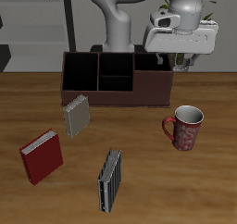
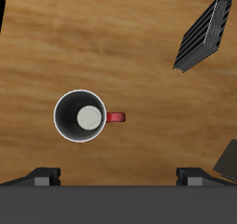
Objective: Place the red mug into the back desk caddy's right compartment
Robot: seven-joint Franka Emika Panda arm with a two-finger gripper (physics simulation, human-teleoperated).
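The red mug (image 1: 188, 128) stands upright on the wooden table, white inside, with its handle toward the books. In the wrist view the mug (image 2: 81, 117) shows from straight above, its red handle (image 2: 117, 117) sticking out sideways. The back desk caddy (image 1: 116, 100) is a long dark maroon box at the table's back; its right compartment (image 1: 153, 77) is the end section nearest the mug. My gripper (image 1: 181, 63) hangs high above the table, over the caddy's end and behind the mug. It is open and empty, with both fingertips (image 2: 42, 175) wide apart.
A grey book (image 1: 76, 115) stands in front of the caddy. A red book (image 1: 42, 155) and a black book (image 1: 110, 180) lie nearer the table's front edge. The black book also shows in the wrist view (image 2: 204, 33).
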